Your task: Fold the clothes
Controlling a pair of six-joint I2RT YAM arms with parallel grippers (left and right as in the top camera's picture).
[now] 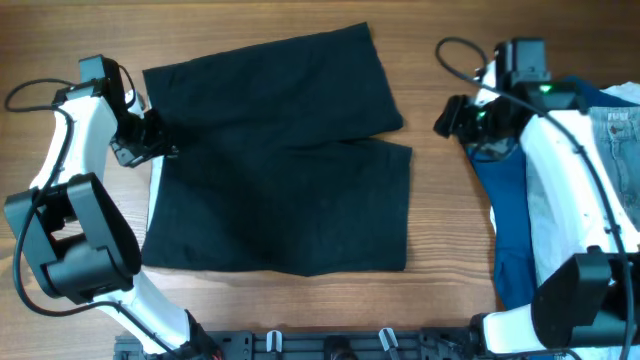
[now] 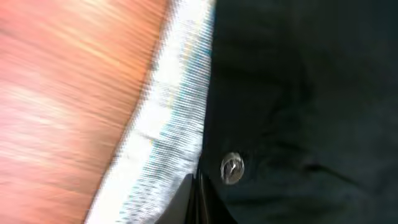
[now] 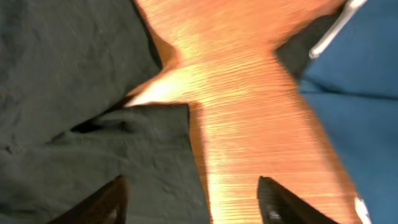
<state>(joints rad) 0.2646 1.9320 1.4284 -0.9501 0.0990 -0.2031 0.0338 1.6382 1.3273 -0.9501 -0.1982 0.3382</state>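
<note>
The black shorts-like garment (image 1: 280, 160) lies spread flat on the wooden table, legs pointing right. My left gripper (image 1: 160, 145) is at its left waistband edge. In the left wrist view the fingers (image 2: 199, 198) are pressed together at the seam between the pale grey-white lining (image 2: 174, 112) and the black cloth (image 2: 298, 93), beside a small metal button (image 2: 232, 168). My right gripper (image 1: 445, 118) is open just right of the legs. In the right wrist view its fingers (image 3: 193, 199) straddle the edge of a black leg (image 3: 81, 74) and bare wood.
A royal blue garment (image 1: 505, 200) lies at the right of the table under my right arm and also shows in the right wrist view (image 3: 360, 68). Light blue jeans (image 1: 620, 130) lie at the far right edge. The table's front edge holds a black rail (image 1: 330, 345).
</note>
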